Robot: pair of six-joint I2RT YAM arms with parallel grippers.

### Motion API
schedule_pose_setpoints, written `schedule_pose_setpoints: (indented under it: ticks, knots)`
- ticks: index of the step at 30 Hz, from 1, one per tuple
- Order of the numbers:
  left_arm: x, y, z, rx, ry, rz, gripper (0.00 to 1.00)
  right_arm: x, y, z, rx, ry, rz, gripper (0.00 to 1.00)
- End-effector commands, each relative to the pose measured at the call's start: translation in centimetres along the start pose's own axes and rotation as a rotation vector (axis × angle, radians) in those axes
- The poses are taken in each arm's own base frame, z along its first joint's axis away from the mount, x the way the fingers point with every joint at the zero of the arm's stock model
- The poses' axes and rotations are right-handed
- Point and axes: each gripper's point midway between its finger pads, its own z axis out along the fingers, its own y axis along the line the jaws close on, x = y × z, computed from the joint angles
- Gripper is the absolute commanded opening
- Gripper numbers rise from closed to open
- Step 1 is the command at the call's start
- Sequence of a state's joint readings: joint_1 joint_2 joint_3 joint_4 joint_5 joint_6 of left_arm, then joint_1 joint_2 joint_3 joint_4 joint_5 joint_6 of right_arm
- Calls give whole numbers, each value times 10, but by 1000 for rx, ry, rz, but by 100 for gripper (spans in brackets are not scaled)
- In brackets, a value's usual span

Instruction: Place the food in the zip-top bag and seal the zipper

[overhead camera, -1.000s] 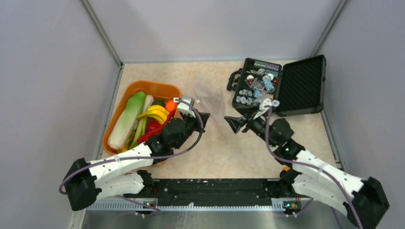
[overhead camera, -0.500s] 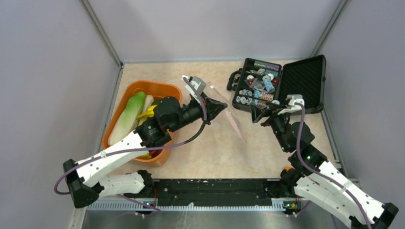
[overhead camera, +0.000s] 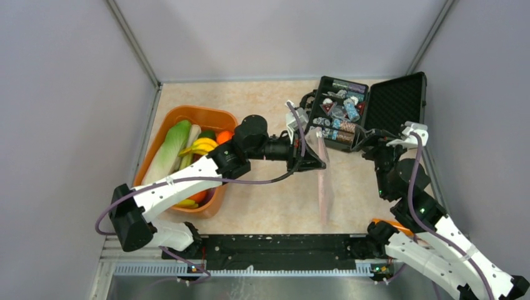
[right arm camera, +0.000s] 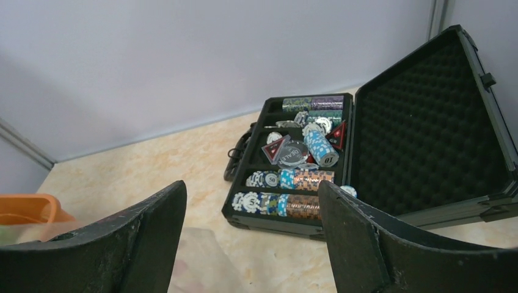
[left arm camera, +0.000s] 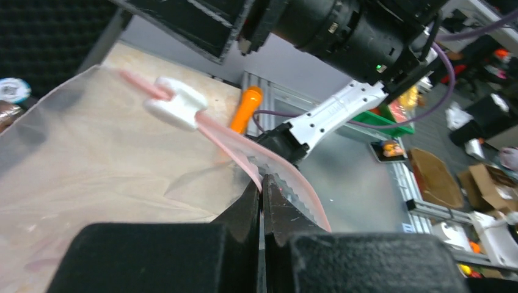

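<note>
Up above the desk (overhead camera: 262, 206), the top view shows the left tool (overhead camera: 314, 162) pinched shut on the top edge of the bag (overhead camera: 325, 194). The bag is near the middle and runs down toward 6 o'clock. I cannot tell if its bottom touches the desk. All the food (overhead camera: 194, 150) lies in the orange tub (overhead camera: 187, 112) at 9 o'clock, well apart from the bag. The right tool (overhead camera: 364, 142) is at 3 o'clock, just beside the black case (overhead camera: 394, 106), and it holds nothing.

Next, the left wrist view. The two black fingers meet at the left tool (left arm camera: 261, 189), with the bag's pink edge squeezed between them. The zipper (left arm camera: 226, 137) runs up toward 10 o'clock from there. A white slider (left arm camera: 174, 104) sits on it. The bag (left arm camera: 91, 165) looks see-through, and I see no food inside. I cannot tell if its mouth is open.

Last, the right wrist view. The right tool (right arm camera: 251, 186) has its fingers spread wide with nothing between them. Past it at 1 o'clock is the open case (right arm camera: 415, 140) with chips (right arm camera: 293, 177) in it. A bit of the tub (right arm camera: 24, 207) shows at 9 o'clock.

So I think the job has hardly begun. The bag is picked up, but no food is in it yet. Filling it and closing the zipper are both left to do.
</note>
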State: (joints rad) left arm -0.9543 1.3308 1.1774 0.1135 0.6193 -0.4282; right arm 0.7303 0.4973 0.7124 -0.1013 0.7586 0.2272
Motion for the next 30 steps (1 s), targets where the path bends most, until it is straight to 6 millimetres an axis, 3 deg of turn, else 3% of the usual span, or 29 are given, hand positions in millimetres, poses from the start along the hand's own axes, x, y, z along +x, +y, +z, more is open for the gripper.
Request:
schedule_pose_setpoints:
  ticks: [1,7,12,15,20,24,30]
  knots:
    - [-19,-35,1,192,-31,50,0,-10,1,1,15,14,-37,78]
    - [5,11,0,11,-6,34,0,-5,28,0,-122,51,4,78]
    - [32,84,-19,-261,-21,-89,0,13,57,-4,-249,158,25,78]
    - [43,110,-30,-335,-37,-165,0,25,76,-7,-318,238,56,78]
    - [41,126,-40,-436,-69,-205,0,55,105,-15,-440,377,76,76]
    - [38,133,-49,-518,-108,-251,0,76,113,-19,-467,457,44,73]
    - [25,130,-62,-566,-175,-263,0,79,128,-32,-479,451,-77,73]
